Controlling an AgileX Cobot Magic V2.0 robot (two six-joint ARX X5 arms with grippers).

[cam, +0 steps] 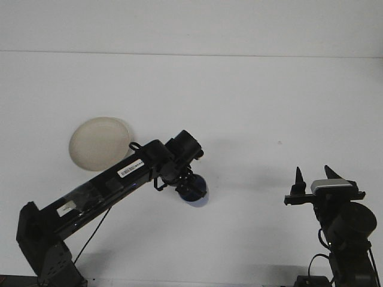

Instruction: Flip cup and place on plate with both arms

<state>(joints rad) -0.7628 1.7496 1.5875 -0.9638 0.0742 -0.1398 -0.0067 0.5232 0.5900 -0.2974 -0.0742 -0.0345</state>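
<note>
A dark blue cup [193, 190] sits tilted on the white table, left of centre. My left gripper [187, 180] is shut on the cup, its black arm reaching in from the lower left. A cream round plate [99, 143] lies on the table at the left, above the left arm and apart from the cup. My right gripper [312, 177] stands open at the lower right, fingers pointing up with nothing between them, far from the cup.
The white table [251, 107] stretches to a back edge near the top of the view. A tiny dark speck [278, 142] lies on it right of centre.
</note>
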